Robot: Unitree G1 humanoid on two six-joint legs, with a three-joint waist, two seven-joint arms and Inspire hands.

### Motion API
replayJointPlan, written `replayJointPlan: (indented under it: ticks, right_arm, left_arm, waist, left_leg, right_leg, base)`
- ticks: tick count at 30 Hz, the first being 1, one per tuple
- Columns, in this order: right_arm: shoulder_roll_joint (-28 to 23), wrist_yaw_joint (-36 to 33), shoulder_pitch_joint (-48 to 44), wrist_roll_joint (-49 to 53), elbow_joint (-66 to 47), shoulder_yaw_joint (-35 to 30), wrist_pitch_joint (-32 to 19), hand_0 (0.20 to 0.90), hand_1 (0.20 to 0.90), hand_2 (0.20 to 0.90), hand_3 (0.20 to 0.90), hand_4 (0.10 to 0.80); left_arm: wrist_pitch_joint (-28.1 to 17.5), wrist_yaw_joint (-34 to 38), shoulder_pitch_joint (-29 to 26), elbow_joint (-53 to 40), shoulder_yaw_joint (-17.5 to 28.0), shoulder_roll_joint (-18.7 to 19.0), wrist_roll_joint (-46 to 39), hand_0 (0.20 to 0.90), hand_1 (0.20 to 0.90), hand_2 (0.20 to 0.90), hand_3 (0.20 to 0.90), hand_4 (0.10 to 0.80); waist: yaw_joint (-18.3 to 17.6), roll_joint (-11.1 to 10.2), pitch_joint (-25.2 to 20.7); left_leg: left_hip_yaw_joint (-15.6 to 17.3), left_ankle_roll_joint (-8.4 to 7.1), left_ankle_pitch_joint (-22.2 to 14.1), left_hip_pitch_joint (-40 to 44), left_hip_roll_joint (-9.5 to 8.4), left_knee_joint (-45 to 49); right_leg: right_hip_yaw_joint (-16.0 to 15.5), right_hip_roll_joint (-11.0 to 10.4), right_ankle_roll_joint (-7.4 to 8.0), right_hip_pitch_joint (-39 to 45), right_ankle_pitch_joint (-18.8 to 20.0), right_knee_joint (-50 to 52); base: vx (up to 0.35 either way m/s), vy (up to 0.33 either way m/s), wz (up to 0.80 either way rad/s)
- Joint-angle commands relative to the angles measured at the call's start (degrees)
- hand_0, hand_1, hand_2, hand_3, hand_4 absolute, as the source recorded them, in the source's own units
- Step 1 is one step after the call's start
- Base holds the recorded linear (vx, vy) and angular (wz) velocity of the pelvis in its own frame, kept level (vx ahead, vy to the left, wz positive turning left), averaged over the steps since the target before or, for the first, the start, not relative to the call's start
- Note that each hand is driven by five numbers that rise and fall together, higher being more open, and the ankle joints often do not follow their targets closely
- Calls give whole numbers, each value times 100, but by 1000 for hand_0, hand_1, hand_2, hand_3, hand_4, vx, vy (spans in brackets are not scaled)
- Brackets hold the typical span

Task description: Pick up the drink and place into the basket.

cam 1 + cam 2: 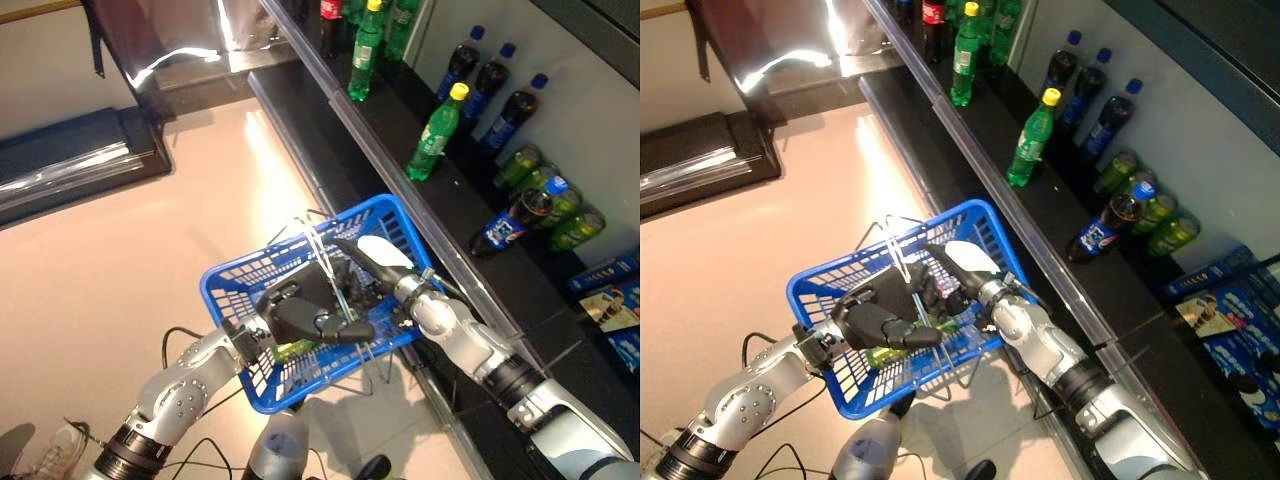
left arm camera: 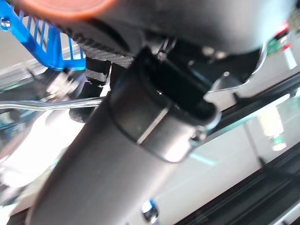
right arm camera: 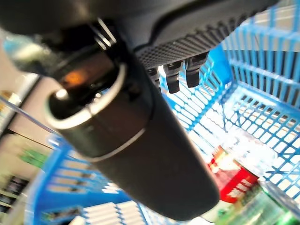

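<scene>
Left eye view shows my right hand [image 1: 372, 262] fingers above the blue basket [image 1: 378, 215]; they are spread open. My left hand [image 1: 305, 312] curls round the wire handle [image 1: 318, 250]. A green drink bottle [image 3: 243, 185] lies in the basket, under my left hand.

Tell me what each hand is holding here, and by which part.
The left hand grips the blue basket by its wire handle. The right hand reaches over the basket; it is open and holds nothing.
</scene>
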Motion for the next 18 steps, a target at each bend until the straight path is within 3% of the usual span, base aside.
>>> replayJointPlan:
  ticks: [1,6,18]
  right_arm:
    - [-250,-398,214,363,-388,-125,-450,900,900,900,900,800]
    - [-238,-562,627,673,-675,-456,-543,900,900,900,900,800]
    - [153,-767,1947,1615,-672,-1385,-955,900,900,900,900,800]
  left_arm:
    - [-1817,-592,-584,-1170,506,-969,-520,300,300,300,200,100]
    - [-1967,-314,-386,-1075,772,-961,-362,300,300,300,200,100]
    - [-2387,289,222,-561,1659,-954,108,300,300,300,200,100]
  waist:
    - [-115,120,-1610]
    - [-229,157,-1614]
    - [-722,322,-1652]
  left_leg:
    - [-183,-39,-86,183,-114,-200]
    - [-58,-35,-92,204,-88,-200]
    - [600,-47,-227,327,80,-200]
  right_leg:
    - [120,210,36,143,85,7]
    - [211,195,56,105,106,8]
    - [546,106,100,-88,156,-5]
  base:
    - [0,0,0]
    - [-9,3,-10]
    - [-6,18,-19]
